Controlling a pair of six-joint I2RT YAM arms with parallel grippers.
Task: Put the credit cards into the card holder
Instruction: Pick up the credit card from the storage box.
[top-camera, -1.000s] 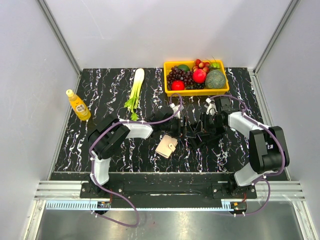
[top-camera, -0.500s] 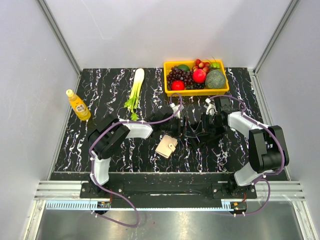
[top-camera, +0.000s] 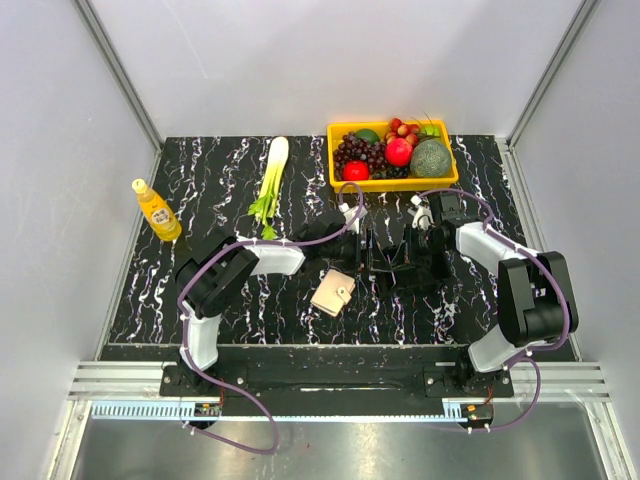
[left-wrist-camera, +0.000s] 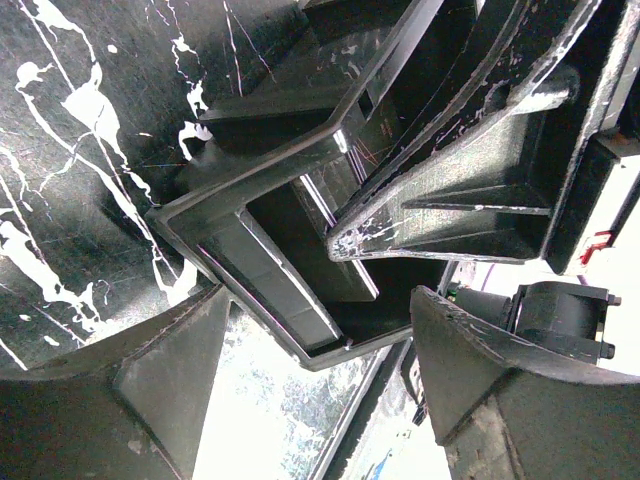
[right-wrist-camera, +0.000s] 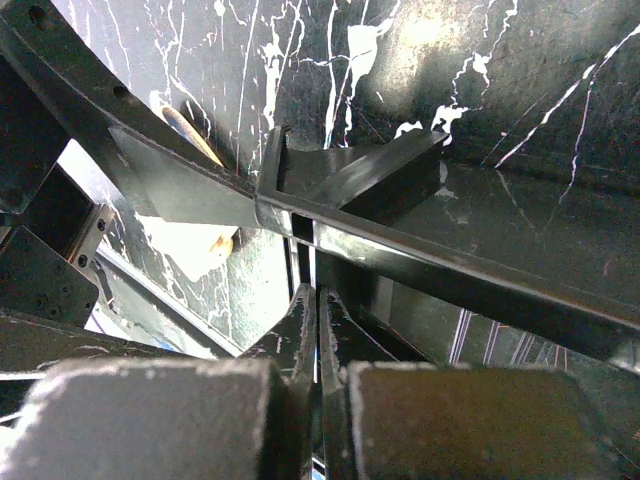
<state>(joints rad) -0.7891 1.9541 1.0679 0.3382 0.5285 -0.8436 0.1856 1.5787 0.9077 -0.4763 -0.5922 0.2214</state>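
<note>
The beige card holder (top-camera: 333, 292) lies closed on the black marble table, just in front of the two grippers. My left gripper (top-camera: 367, 254) and right gripper (top-camera: 393, 262) meet nose to nose above the table. In the left wrist view a black open frame with inner slots spans tilted from one of my wide-set fingertips (left-wrist-camera: 215, 300) to the other. The right gripper's fingers (left-wrist-camera: 450, 180) reach in over it. The right wrist view shows the right gripper (right-wrist-camera: 317, 292) shut at the black frame (right-wrist-camera: 450, 268).
A yellow basket (top-camera: 335, 160) of fruit stands at the back right of the table. A green stalk vegetable (top-camera: 271, 178) lies at the back centre. A yellow bottle (top-camera: 157, 210) stands at the left edge. Metal rails and grey walls frame the table.
The right gripper's jaws have gone from partly open to shut at the black frame. Both grippers stay close together, and the card holder has not moved.
</note>
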